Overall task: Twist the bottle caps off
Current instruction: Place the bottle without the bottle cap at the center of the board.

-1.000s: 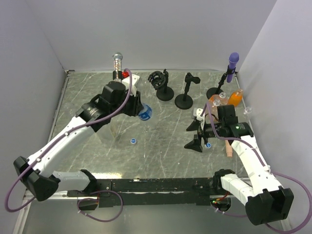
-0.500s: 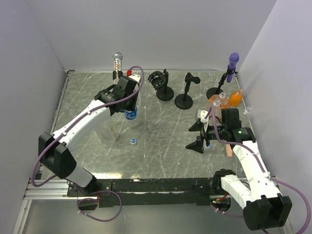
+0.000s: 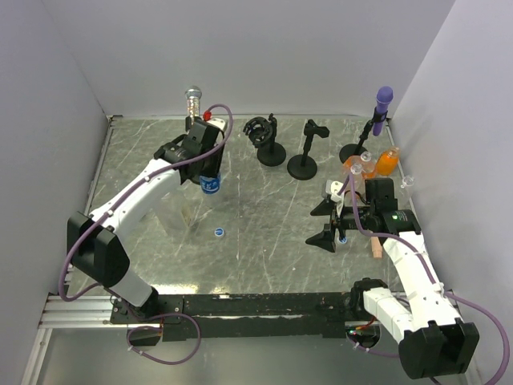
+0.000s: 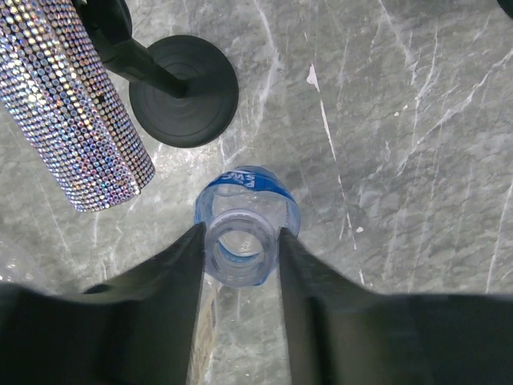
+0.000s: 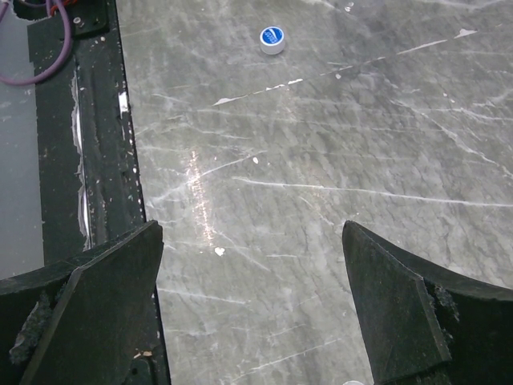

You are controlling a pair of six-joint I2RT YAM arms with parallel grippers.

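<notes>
On grey marbled table (image 3: 264, 241), walls (image 3: 240, 56) on three sides.
My left gripper (image 4: 240, 241) clasped the blue-labelled bottle (image 4: 248, 186) at its neck; right gripper (image 5: 252, 233) gaped over open tabletop.

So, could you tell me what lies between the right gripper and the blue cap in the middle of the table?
Only bare table, as the right wrist view shows: nothing between the right gripper and the blue cap.

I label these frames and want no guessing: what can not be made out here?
Left gripper on the blue-labelled bottle: whether it grips or merely touches the neck is unclear in the left wrist view, and the wrist covers it in the top view.
Orange bottles: caps too small to see, top view.
Blue cap: print too small to read, right wrist view.
</notes>
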